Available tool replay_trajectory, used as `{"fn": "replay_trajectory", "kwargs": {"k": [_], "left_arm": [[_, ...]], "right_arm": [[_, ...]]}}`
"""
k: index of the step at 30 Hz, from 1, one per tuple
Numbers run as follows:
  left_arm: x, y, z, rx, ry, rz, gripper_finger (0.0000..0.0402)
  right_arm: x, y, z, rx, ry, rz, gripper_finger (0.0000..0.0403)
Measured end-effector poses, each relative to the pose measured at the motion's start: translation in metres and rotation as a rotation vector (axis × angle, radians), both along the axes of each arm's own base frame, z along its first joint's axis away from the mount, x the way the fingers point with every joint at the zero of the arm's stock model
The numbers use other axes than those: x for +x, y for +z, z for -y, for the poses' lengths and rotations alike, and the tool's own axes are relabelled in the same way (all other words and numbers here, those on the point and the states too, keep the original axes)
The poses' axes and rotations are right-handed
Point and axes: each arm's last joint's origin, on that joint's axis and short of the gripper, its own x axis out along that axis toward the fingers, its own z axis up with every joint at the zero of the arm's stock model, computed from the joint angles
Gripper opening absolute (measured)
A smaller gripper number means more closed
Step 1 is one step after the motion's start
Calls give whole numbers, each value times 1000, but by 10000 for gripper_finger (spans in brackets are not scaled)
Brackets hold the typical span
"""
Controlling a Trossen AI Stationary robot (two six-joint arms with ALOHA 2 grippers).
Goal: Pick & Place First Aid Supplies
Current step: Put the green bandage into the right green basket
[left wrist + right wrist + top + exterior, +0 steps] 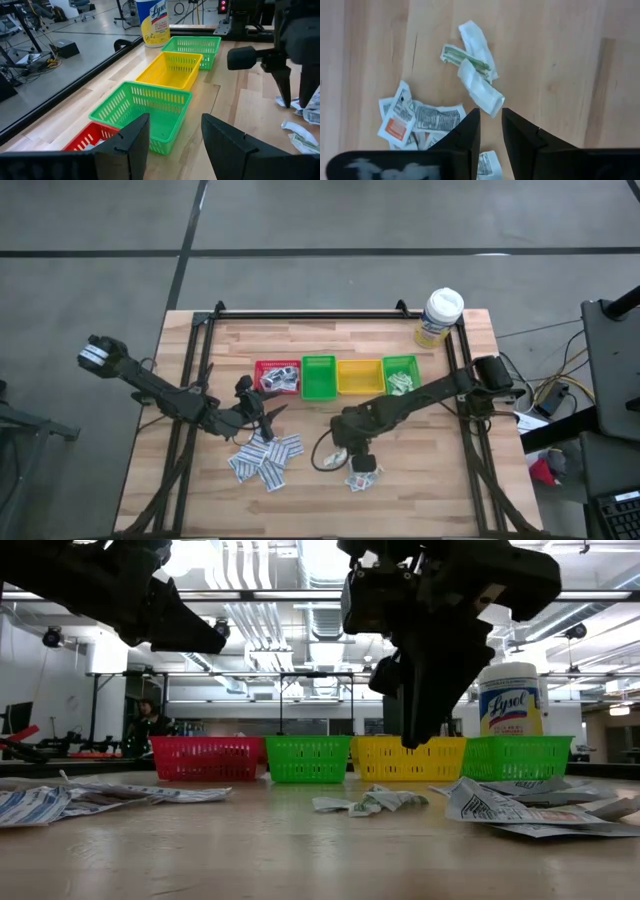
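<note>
Packets [266, 460] were strewn at the desk's [440, 490] near edge, left and right. Above the right heap [362, 476] the right claw [490, 120] was held, slightly parted and empty. The left claw [175, 135] was poised partly open near the red bin [277, 377]. Farther off, bins [360, 376] were lined up, packets lying in two.

Left arm stretched in from the worktop's left edge toward its middle, wrist held low and level, left gripper [262, 409] with fingers [125, 145] partly spread, nothing between them. Right arm reaching in from the right edge, folded at the elbow, wrist turned straight down, right gripper [490, 131] hanging above the worktop nearer the front edge, fingers drawn close with only a narrow gap, empty, tips clear of the surface.
</note>
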Motion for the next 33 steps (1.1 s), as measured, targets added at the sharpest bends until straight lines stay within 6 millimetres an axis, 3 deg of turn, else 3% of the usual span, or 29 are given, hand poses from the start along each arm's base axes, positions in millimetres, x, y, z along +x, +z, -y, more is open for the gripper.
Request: {"fn": "replay_trajectory", "kwargs": {"k": [16, 33], "left_arm": [[0, 0, 0, -1, 0, 1, 181], [0, 0, 0, -1, 0, 1, 181]], "right_arm": [[9, -34, -6, -21, -82, -92, 86], [10, -41, -6, -75, -98, -99, 40]]}}
